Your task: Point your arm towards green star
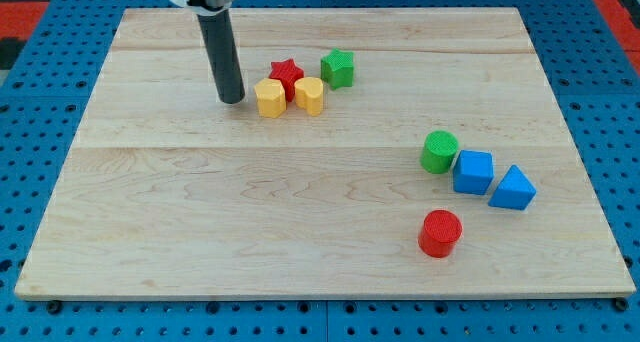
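The green star [338, 68] lies near the view's top centre on the wooden board [200, 212]. Just left of it are a red star [287, 75] and two yellow blocks, one [309, 95] below the red star's right side and one [270, 98] below its left side, both touching the red star. My tip [232, 99] rests on the board just left of the left yellow block, apart from the green star by the width of that cluster.
At the view's right lie a green cylinder [439, 151], a blue cube [473, 171] and a blue triangular block [513, 189] in a row. A red cylinder [440, 232] stands below them. A blue pegboard surrounds the board.
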`<action>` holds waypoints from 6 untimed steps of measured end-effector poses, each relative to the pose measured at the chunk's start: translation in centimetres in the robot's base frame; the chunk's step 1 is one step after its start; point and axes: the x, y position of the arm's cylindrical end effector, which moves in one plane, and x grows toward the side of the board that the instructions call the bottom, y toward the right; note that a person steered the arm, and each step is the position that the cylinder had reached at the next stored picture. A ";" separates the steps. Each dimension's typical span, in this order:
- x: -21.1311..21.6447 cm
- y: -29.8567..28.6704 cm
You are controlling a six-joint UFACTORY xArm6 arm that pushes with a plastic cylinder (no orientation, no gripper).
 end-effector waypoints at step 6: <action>-9.9 3.1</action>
